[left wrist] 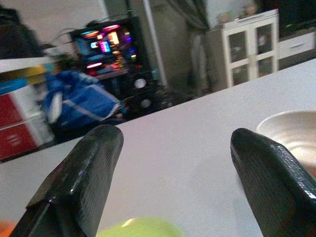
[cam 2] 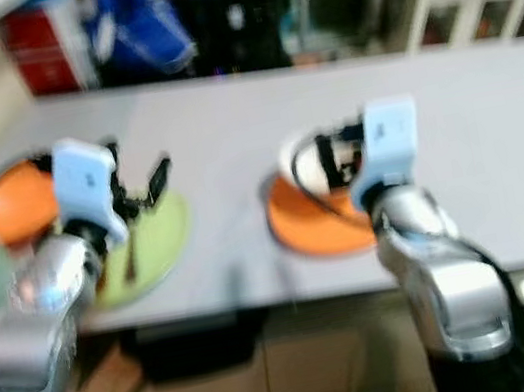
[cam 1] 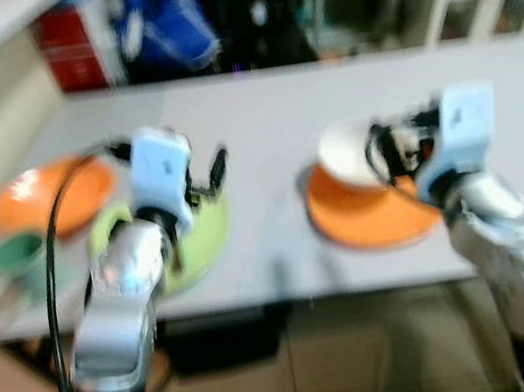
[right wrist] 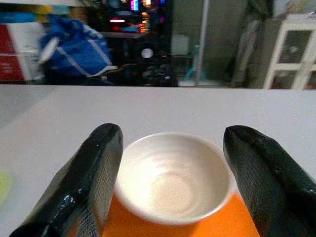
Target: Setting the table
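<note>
A humanoid robot stands at a grey table partway through laying it for a meal, the head cameras blurred. At far left an orange bowl sits near the table's edge with a green cup just in front of it. Next along, the left gripper hovers with its fingers apart and empty above a lime-green plate, seemingly free for the next item. Right of centre an orange plate carries a white bowl, glossy, round and empty, stacked as one place setting. The right gripper is higher than the bowl, its two black fingers spread wide and not gripping, apparently either lining up a grasp or letting go
</note>
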Tool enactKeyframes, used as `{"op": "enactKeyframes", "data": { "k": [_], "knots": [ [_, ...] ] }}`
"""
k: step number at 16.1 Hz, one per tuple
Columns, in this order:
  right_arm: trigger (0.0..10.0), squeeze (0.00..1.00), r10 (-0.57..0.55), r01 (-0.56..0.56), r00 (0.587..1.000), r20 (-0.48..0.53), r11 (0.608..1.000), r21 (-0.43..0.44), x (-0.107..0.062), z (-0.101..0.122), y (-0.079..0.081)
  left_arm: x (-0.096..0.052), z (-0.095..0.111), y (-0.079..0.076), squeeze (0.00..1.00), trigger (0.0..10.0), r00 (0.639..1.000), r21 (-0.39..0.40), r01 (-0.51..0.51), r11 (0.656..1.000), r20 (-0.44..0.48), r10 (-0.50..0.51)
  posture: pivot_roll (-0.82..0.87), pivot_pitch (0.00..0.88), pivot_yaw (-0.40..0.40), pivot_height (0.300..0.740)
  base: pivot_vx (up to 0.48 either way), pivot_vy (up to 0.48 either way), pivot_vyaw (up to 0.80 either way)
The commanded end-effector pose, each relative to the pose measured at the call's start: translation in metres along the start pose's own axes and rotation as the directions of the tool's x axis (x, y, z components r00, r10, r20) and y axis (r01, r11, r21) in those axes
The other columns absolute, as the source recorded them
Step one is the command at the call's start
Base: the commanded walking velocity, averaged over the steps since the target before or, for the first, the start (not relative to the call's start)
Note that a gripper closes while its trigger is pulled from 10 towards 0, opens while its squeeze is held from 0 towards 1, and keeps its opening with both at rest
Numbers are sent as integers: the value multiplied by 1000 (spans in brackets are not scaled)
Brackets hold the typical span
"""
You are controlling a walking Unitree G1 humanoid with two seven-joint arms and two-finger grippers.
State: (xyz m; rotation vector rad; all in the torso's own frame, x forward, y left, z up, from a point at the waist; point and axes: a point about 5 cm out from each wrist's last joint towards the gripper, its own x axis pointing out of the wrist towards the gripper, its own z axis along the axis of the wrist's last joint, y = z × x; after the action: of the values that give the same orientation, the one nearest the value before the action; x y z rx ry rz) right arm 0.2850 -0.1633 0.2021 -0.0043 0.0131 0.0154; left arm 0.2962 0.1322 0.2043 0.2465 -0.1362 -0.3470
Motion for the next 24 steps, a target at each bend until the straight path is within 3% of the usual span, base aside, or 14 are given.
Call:
{"op": "enactKeyframes", "data": {
  "k": [1,5,6,11,12,14,15,18,20,22,23,24],
  "knots": [
    [10000,0,-25,25,1000,6,999,-34,-1,3,-11,1,7,-11,0,10000,998,-16,55,998,29,-55,-29,0,-2,740,0,0,0],
    [10000,0,151,-164,986,-76,964,-210,5,2,-17,-13,6,-24,0,10000,979,-18,203,979,41,-202,-36,13,-4,740,0,0,0],
    [10000,0,197,-220,975,-105,931,-291,13,2,-24,-15,3,-24,0,10000,976,-5,217,976,21,-217,-37,16,-5,740,0,0,0],
    [10000,0,206,-243,970,-130,845,-476,51,12,-48,-23,2,-26,0,10000,967,10,255,967,-1,-255,-27,40,-16,740,0,0,0],
    [10000,0,227,-276,961,-156,803,-529,64,13,-50,-26,1,-27,0,10000,964,13,266,964,-12,-266,-22,51,-16,740,0,0,0],
    [10000,0,250,-322,947,-203,732,-600,74,11,-50,-28,1,-27,0,10000,960,16,279,960,-19,-279,-22,64,-11,740,0,0,0],
    [10000,0,258,-360,933,-251,625,-693,85,6,-49,-29,0,-27,0,10000,957,22,289,957,-27,-289,-17,69,-11,740,0,0,0],
    [10000,0,245,-370,926,-286,443,-817,102,-3,-43,-31,2,-27,0,10000,955,30,295,955,-35,-294,-3,81,-11,740,0,0,0],
    [10000,0,264,-386,916,-301,377,-842,106,-8,-36,-33,2,-26,0,10000,955,32,297,954,-41,-295,5,87,-12,740,0,0,0],
    [10000,0,309,-430,891,-333,340,-836,109,-14,-30,-35,2,-26,0,10000,949,34,313,949,-49,-311,8,90,-11,740,0,0,0],
    [10000,0,357,-494,850,-388,282,-822,106,-19,-27,-37,3,-27,0,10000,944,34,329,944,-52,-327,9,94,-10,740,0,0,0],
    [10000,0,375,-521,830,-413,256,-814,105,-22,-26,-37,3,-27,0,10000,942,34,334,942,-53,-332,9,94,-9,740,0,0,0]
  ]
}}
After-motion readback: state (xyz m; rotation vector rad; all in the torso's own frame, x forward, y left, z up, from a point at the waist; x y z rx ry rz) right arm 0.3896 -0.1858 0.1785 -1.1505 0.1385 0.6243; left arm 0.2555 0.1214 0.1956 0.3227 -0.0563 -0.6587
